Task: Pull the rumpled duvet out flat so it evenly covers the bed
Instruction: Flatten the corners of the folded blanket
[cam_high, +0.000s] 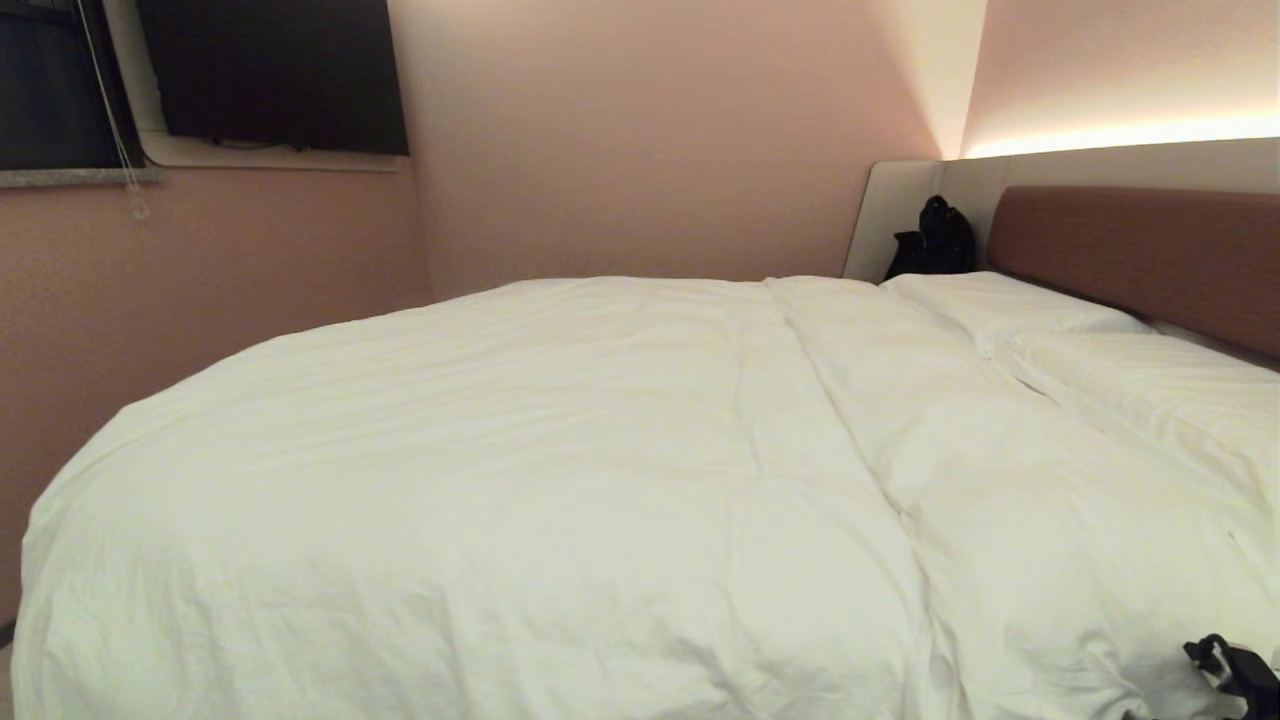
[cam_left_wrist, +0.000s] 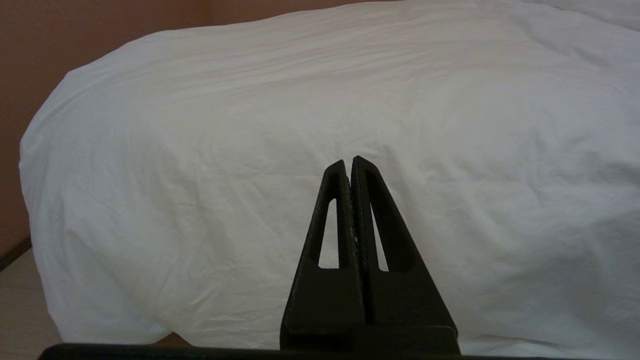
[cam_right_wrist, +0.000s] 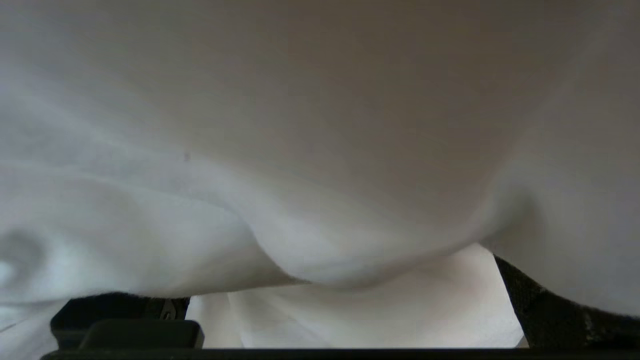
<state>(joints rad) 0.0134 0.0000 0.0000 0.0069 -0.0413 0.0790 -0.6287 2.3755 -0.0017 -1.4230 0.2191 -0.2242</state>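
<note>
Thick, puffy white duvet spread over nearly the whole top of the wide low bed, softly wrinkled, draped rounded over the far-left corner and down the near side. One long fold ridge running from the far middle toward the near right, marking a raised band of quilt just beside the two white rectangular pillows. Pillows lying side by side at the head end, against the brown padded headboard set in a light grey panel surround. Small black bag standing at the far corner, beside the surround and behind the far pillow. Dusty-pink wall behind, with a dark flat screen mounted high on the left. Black left gripper parked off the near side of the bed, aimed at the hanging flank of the duvet, tapered fingers pressed together with nothing between them, tips apart from the cloth. Black right gripper just visible at the near right edge of the bed, low against the quilt; in its wrist view, fingers spread wide at either side, a soft bulge of white cloth sagging between them, not pinched.
</note>
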